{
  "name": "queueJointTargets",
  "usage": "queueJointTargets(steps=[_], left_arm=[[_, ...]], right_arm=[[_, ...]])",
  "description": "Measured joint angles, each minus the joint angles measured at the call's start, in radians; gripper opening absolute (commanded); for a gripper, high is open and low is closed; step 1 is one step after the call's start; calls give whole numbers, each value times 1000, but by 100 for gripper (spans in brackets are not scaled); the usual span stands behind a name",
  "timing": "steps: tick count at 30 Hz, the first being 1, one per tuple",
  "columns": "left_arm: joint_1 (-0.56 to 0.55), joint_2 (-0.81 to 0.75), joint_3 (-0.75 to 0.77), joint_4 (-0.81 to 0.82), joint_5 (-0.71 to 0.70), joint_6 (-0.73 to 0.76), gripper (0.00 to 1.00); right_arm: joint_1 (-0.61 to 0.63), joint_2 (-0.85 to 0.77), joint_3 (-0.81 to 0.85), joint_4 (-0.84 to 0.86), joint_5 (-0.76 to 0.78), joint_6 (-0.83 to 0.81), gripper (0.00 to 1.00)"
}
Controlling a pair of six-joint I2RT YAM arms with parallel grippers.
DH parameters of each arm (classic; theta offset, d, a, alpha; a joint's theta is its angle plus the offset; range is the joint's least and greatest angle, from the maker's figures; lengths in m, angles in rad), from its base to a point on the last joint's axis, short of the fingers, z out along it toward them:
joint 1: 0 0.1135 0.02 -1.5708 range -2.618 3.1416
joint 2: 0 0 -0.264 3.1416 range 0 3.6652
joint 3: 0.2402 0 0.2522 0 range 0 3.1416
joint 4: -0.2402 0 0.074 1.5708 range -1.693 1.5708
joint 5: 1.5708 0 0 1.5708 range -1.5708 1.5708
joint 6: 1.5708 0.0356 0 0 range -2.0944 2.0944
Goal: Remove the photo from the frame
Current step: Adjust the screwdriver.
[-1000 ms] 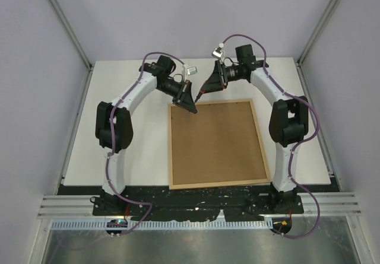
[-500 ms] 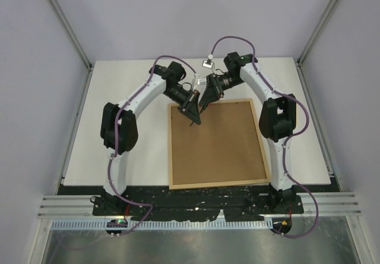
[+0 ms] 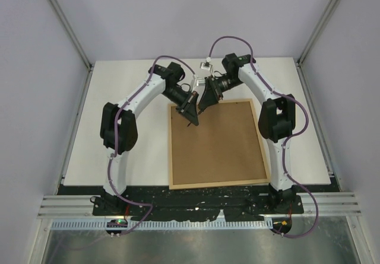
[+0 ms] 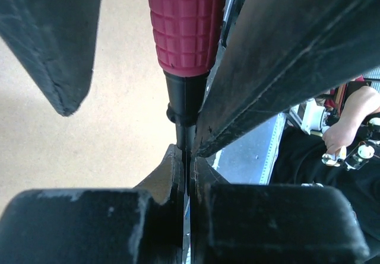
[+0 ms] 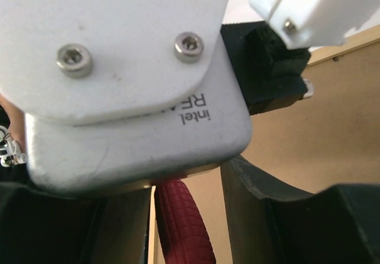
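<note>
1. The left gripper (image 4: 189,157) is pinched tight on the thin dark shaft of a red-handled tool (image 4: 185,24).
2. The right gripper (image 4: 132,132) is parted around the handle, with one finger touching it.
3. Both meet above the far left corner of the frame (image 3: 217,142), which lies back-up on the white table (image 3: 130,98).

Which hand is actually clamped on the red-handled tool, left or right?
The left hand, shut tight on the red-handled tool at its thin shaft end. The right hand only straddles the red grip, with a clear gap beside one finger.
</note>
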Motion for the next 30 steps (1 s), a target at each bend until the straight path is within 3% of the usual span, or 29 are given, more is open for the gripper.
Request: queueJointTargets(steps=[5,12,18,23,30], left_arm=[[0,0,-1,-15,-13,0,0],[1,0,-2,-18,-16,5,0],[2,0,-2,-24,-8,20,0],[2,0,-2,-21,21,41,0],[3,0,-3,-23,44,58,0]], right_arm=[[6,-12,-29,6,26,-10,61],[10,-40,-80,2,16,-17,49],[11,-40,-76,5,-22,-4,49],[11,-40,-48,9,-61,19,35],[10,-42,-46,17,-72,25,39]])
